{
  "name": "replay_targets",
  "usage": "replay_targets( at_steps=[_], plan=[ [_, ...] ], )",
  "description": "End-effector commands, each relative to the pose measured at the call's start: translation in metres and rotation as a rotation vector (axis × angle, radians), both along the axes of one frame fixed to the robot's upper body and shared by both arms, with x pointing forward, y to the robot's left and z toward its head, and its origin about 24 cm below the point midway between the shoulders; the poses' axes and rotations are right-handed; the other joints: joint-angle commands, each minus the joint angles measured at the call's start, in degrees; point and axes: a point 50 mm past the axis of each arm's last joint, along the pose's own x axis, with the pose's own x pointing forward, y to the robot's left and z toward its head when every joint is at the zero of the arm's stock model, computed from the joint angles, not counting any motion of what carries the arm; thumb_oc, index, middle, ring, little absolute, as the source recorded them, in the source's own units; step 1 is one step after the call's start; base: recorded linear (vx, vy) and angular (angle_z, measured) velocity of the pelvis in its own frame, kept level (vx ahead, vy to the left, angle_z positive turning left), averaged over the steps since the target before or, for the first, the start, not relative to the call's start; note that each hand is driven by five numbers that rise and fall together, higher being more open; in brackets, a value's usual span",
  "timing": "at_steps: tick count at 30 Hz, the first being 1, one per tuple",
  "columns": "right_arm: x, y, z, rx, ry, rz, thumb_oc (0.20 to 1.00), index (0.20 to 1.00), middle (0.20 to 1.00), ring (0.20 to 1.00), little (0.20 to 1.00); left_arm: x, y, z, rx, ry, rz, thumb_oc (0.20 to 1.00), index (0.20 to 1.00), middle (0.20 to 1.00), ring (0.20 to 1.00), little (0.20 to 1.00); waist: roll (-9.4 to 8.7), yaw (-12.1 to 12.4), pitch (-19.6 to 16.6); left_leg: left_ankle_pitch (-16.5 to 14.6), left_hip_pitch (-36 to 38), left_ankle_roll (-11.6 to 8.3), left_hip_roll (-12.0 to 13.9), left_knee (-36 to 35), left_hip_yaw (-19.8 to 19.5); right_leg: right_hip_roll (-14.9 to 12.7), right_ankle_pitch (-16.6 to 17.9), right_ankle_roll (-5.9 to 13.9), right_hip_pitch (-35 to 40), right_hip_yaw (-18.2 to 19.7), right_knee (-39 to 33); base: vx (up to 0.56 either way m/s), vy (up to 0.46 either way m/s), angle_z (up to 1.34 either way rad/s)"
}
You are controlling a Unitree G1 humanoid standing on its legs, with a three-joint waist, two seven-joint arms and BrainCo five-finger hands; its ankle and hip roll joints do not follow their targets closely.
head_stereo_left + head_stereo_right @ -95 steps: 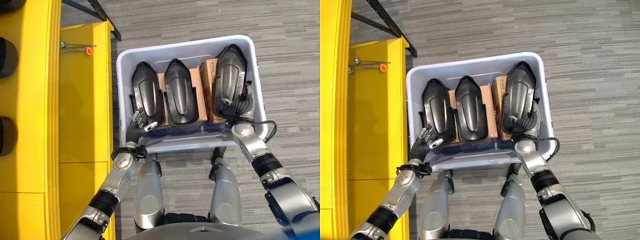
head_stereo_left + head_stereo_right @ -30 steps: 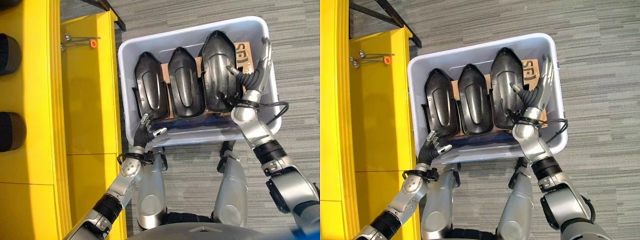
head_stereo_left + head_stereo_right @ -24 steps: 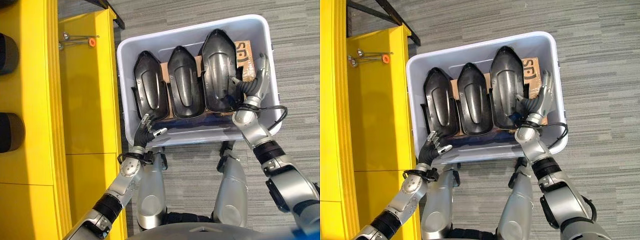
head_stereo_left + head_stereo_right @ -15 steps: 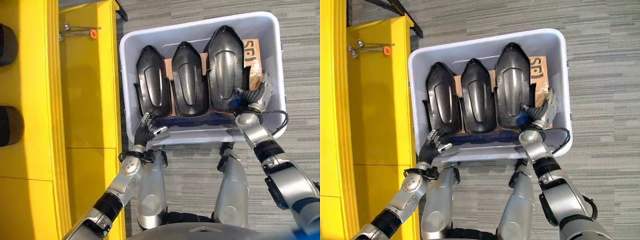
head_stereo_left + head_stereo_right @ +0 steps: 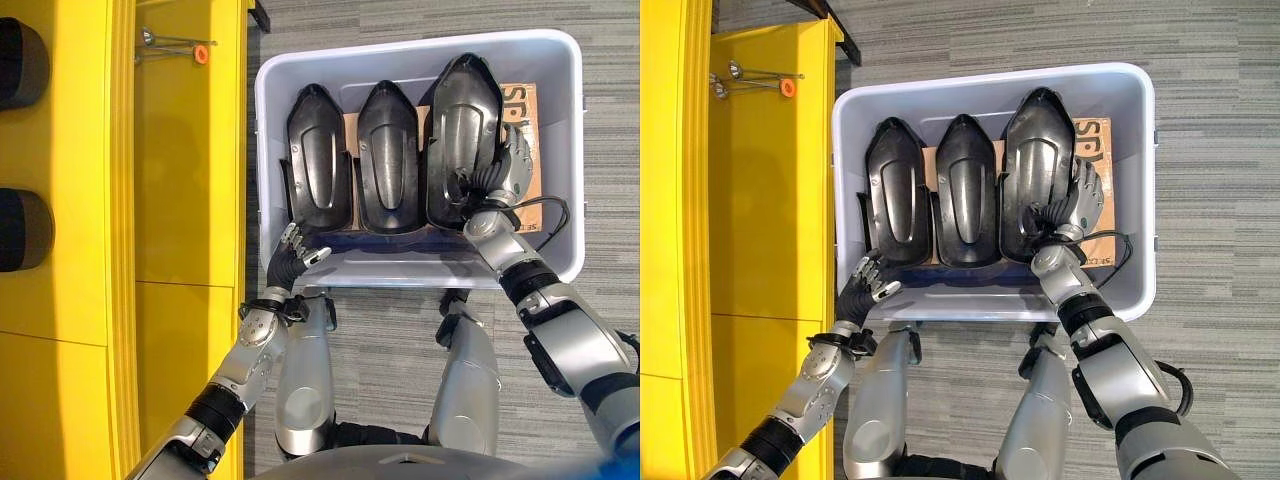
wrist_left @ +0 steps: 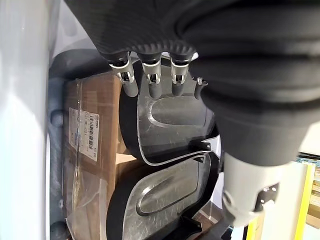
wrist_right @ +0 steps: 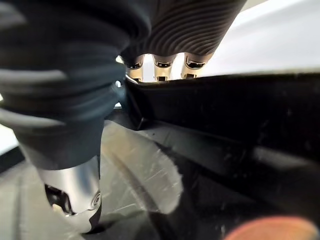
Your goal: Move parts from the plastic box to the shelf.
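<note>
A pale plastic box (image 5: 270, 150) sits on grey carpet beside a yellow shelf (image 5: 180, 200), which stands to the box's left. At the box's near left corner the left hand (image 5: 295, 250) hovers with fingers loosely spread, holding nothing, much as it did a second ago. Inside the box stand three black moulded parts: a left part (image 5: 320, 160), a middle part (image 5: 390, 155) and a right part (image 5: 463, 135). The right hand (image 5: 500, 178), raised and spread a second ago, is now lower, at the right part's outer edge, with its fingers still open and holding nothing. A cardboard carton (image 5: 520, 110) behind it carries print, too cropped to make out.
</note>
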Motion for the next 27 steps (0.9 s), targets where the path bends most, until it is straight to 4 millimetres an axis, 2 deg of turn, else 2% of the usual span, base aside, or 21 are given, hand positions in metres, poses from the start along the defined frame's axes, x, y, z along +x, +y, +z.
replay_targets(
  at_steps=[1, 6, 10, 16, 27],
  plan=[
    [-0.001, -0.009, -0.006, 0.014, 0.038, -0.045, 1.0, 1.0, 1.0, 1.0, 1.0, -0.001, 0.001, 0.009, 0.007, -0.062, -0.028, 1.0, 1.0, 1.0, 1.0, 1.0, 0.4, 1.9, -1.2, -2.8, -2.2, 2.23, -1.4, 2.6, -0.8, 0.4, -2.9, -0.52, -0.3, 0.1, 2.9, 0.0, 0.0, 0.0],
    [-0.005, -0.016, -0.016, 0.11, 0.043, -0.116, 1.0, 1.0, 1.0, 1.0, 1.0, -0.001, 0.001, 0.009, 0.015, -0.06, -0.034, 1.0, 1.0, 1.0, 1.0, 1.0, 0.21, 2.1, -1.2, -2.6, -2.9, 2.2, -1.2, 2.3, -0.8, 0.6, -2.7, -0.49, -0.7, -0.3, 2.6, -0.01, -0.015, 0.03],
    [-0.007, -0.018, -0.017, 0.112, 0.013, -0.138, 1.0, 1.0, 1.0, 1.0, 1.0, -0.001, -0.001, 0.009, 0.015, -0.063, -0.031, 1.0, 1.0, 1.0, 1.0, 1.0, 0.19, 2.0, -1.2, -2.5, -3.1, 2.14, -1.0, 2.1, -0.6, 0.7, -2.5, -0.43, -1.0, -0.4, 2.3, 0.0, -0.004, 0.01],
    [-0.007, -0.014, -0.008, 0.111, -0.095, -0.143, 1.0, 1.0, 1.0, 1.0, 1.0, -0.001, -0.006, 0.009, -0.006, -0.063, -0.022, 1.0, 1.0, 1.0, 1.0, 1.0, 0.58, 1.4, -1.2, -2.3, -3.2, 2.13, -1.1, 1.8, -0.3, 0.7, -2.3, -0.41, -1.5, 0.0, 2.3, -0.01, 0.018, 0.0],
    [-0.013, -0.007, -0.015, 0.245, -0.134, -0.152, 1.0, 1.0, 1.0, 1.0, 1.0, -0.002, -0.01, 0.008, -0.028, -0.065, -0.003, 1.0, 1.0, 1.0, 1.0, 1.0, 0.51, 0.1, -1.2, -2.2, -3.1, 1.91, -0.8, 1.4, 0.5, 0.9, -2.2, -0.52, -2.1, 0.7, 1.7, 0.0, 0.011, -0.02]
  ],
)
